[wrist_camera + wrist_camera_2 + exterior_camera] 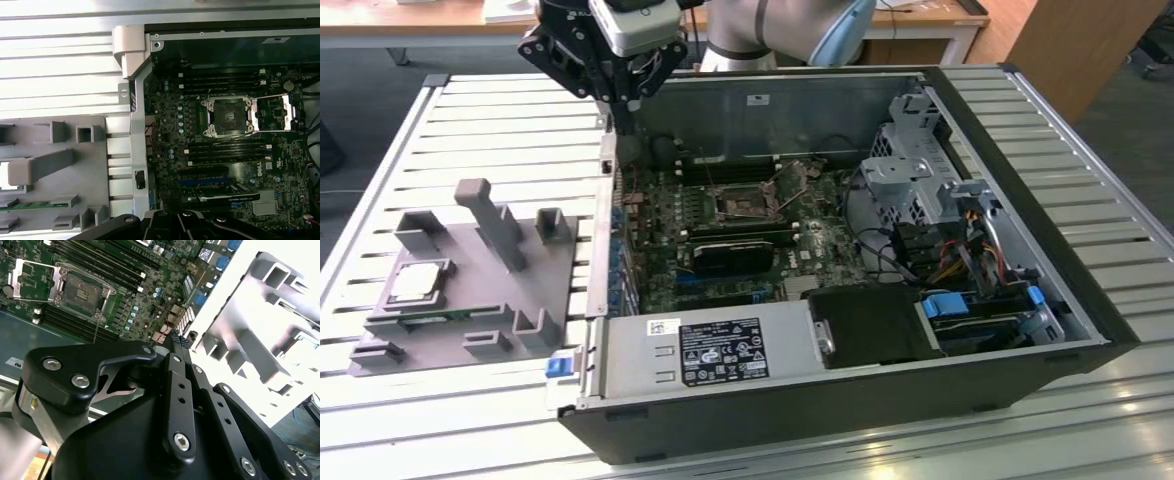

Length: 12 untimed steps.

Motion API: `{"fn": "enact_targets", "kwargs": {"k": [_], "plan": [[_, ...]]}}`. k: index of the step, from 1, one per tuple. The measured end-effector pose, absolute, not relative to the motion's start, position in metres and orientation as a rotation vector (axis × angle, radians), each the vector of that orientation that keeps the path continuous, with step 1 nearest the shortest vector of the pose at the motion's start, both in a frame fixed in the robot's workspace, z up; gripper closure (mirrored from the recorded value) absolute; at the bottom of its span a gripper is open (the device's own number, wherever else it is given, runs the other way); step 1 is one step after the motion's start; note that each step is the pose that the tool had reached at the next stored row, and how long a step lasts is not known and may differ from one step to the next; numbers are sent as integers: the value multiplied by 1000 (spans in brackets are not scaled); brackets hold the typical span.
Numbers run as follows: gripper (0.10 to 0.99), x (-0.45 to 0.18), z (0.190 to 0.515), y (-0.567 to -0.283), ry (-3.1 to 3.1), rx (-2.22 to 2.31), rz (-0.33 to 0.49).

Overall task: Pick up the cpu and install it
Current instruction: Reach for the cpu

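we note the fingertips point(174, 338) pressed together, nothing between them. the gripper point(630, 106) hangs over the open computer case point(774, 110), near its wall. in the exterior view the bare cpu socket point(750, 203) sits at 5 o'clock from it. the cpu point(418, 282) lies flat on the grey fixture point(480, 285) at 7 o'clock, well apart.

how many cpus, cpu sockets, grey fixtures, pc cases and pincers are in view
cpu: 1
cpu socket: 1
grey fixture: 1
pc case: 1
pincer: 1
total: 5
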State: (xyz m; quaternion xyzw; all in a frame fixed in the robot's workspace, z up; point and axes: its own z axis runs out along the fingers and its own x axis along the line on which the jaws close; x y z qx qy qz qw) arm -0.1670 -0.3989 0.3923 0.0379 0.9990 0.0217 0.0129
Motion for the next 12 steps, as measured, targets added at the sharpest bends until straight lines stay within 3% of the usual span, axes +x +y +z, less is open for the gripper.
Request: {"fn": "enact_targets", "kwargs": {"k": [12], "plan": [[980, -172, 392, -399, 3113, 118, 68]]}}
